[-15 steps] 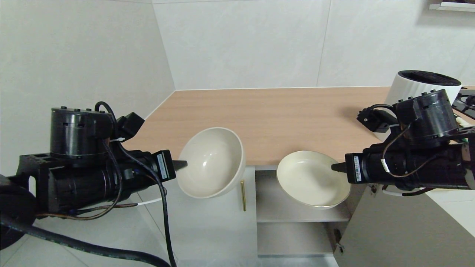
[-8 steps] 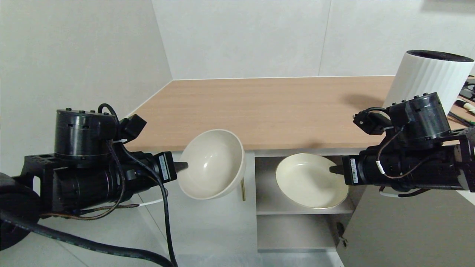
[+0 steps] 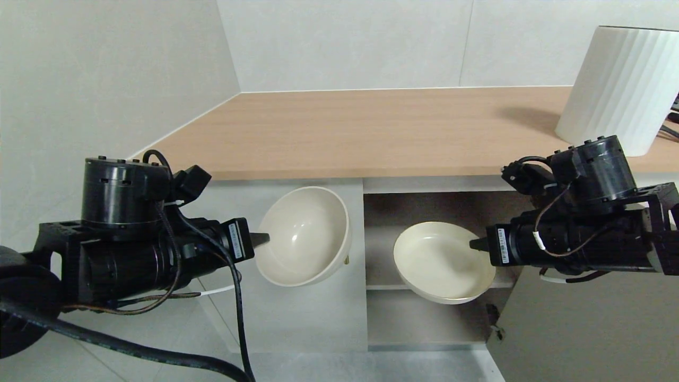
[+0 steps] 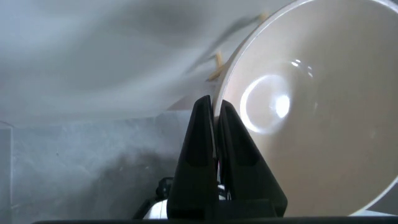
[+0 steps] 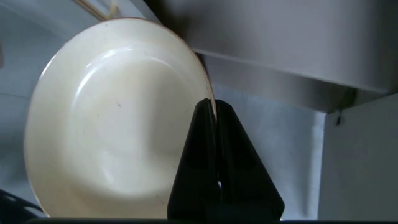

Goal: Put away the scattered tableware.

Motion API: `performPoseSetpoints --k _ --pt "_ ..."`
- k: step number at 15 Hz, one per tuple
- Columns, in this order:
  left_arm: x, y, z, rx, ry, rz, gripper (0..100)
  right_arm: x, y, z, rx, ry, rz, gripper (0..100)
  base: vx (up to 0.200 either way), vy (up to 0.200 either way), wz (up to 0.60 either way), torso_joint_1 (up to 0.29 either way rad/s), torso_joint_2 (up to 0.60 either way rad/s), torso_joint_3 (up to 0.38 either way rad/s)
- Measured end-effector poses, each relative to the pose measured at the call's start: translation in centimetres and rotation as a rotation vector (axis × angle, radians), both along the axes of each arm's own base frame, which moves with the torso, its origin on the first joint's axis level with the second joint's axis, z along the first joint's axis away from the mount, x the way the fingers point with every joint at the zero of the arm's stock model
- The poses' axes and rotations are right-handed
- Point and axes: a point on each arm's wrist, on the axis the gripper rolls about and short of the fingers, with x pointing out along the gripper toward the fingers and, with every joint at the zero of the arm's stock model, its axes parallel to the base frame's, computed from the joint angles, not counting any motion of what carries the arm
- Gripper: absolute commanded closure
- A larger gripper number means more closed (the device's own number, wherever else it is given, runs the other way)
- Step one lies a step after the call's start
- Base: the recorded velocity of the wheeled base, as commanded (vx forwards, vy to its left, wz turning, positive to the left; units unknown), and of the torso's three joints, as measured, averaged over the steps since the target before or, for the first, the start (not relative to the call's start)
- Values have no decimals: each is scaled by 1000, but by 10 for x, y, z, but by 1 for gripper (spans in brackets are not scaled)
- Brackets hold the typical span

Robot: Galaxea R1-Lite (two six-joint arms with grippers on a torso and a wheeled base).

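The left gripper point(image 3: 263, 237) is clamped shut on the rim of a cream bowl point(image 3: 305, 236), held in the air in front of the cabinet's point(image 3: 297, 318) closed door. The bowl hangs off the fingertips toward the robot's right, tipped on its side with its hollow facing up and out from the cabinet. In the left wrist view the two black fingers point(image 4: 200, 134) pinch the rim with only its thickness between them. A thin gold handle point(image 3: 346, 259) on the cabinet door peeks out at the bowl's edge.

The right gripper point(image 3: 473, 244) is likewise closed tight on the rim of a cream plate point(image 3: 443, 262), which reaches from the fingertips toward the robot's left. The plate is tilted and sits in front of the cabinet's open compartment, level with its shelf point(image 3: 379, 287); whether it touches the shelf cannot be told.

The wooden counter point(image 3: 371, 127) tops the cabinet, above both dishes. A white ribbed canister point(image 3: 620, 85) stands at its right end, well apart from them.
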Motion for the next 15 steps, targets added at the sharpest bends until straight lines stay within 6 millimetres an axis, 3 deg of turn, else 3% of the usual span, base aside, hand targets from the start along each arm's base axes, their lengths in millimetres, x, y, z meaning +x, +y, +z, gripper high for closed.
performPoseSetpoints --k 4,11,15 --pt "1 0 -2 2 6 0 100 1 1 -2 -4 6 0 100 0 0 0 -85 334 245" --pt "2 -1 -3 4 10 0 100 7 4 -8 -8 15 -1 100 0 0 0 -5 21 15" --pt "2 -1 -4 5 13 -1 100 31 9 -28 -8 14 -24 100 0 0 0 0 0 0"
